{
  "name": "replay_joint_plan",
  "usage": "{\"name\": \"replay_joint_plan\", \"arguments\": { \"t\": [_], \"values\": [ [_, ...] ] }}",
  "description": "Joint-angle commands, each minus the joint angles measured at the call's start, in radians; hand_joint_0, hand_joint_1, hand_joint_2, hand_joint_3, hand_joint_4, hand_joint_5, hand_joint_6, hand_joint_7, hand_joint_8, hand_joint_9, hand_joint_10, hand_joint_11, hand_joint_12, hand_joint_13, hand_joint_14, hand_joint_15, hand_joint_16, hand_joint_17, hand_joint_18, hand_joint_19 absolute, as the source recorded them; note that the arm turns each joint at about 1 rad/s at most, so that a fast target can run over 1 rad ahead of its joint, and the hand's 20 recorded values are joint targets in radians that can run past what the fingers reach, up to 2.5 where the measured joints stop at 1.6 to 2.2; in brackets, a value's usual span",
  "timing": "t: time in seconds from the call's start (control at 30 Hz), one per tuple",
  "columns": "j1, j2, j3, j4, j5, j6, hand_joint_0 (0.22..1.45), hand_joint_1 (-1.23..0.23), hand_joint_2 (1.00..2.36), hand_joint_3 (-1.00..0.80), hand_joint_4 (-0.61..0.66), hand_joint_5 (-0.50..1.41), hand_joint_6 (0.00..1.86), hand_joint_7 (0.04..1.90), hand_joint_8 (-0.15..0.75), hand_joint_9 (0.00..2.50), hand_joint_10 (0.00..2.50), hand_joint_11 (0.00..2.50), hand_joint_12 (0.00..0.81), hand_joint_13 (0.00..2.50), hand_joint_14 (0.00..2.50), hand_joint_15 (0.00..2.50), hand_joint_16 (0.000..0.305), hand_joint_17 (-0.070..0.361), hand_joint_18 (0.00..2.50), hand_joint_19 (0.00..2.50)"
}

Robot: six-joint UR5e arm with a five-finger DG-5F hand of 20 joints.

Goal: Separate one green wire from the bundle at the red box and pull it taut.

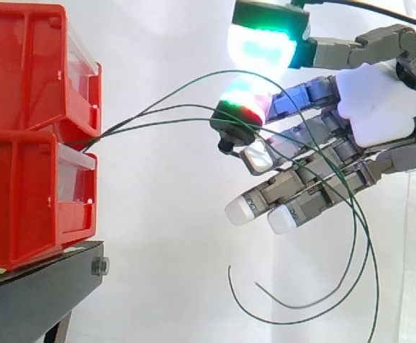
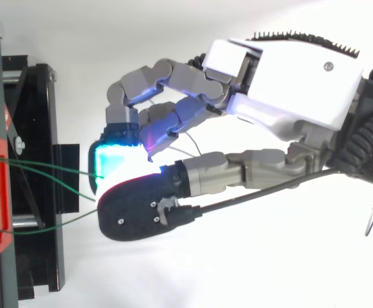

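At the left edge of the side view, two red bins (image 1: 29, 143) sit stacked on the black stand (image 1: 43, 293), their front edges facing the hand (image 1: 379, 107), which comes in from the right. The green wires (image 1: 165, 114) leave the seam between the upper and lower bin and fan out rightward across open room in front of the white curtain (image 1: 158, 236). One bows upward in a high arc and the others run flatter; none is drawn straight. They are still spread apart at the fingertips (image 1: 265, 46), well clear of the bins' edges. There a finger with a red-and-green glowing pad and the thumb (image 2: 135, 208) are closed together on the wires, though how many strands lie between them cannot be told. The lower fingers reach out straight and relaxed, with white pads and nothing held. Past the pinch, the wires drape over those fingers and loop down into the free space under the hand — their loose ends hang apart from the stand. From above, the strands run from the bin's rim onto the cyan pad and thumb.
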Motion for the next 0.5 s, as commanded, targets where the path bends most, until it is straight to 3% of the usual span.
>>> {"name": "replay_joint_plan", "arguments": {
  "t": [0.0,0.47],
  "values": [
    [0.001,0.000,0.000,0.000,0.000,0.000,0.57,-0.71,1.01,-0.32,0.07,-0.13,0.86,1.25,0.247,0.93,0.02,0.74,0.385,0.58,0.01,0.36,0.052,0.118,0.52,0.49],
    [0.001,0.000,0.000,0.000,0.002,0.000,0.57,-0.76,1.02,-0.11,-0.03,-0.11,0.88,1.23,0.255,1.03,0.02,0.76,0.400,0.66,0.01,0.39,0.056,0.125,0.62,0.49]
  ]
}}
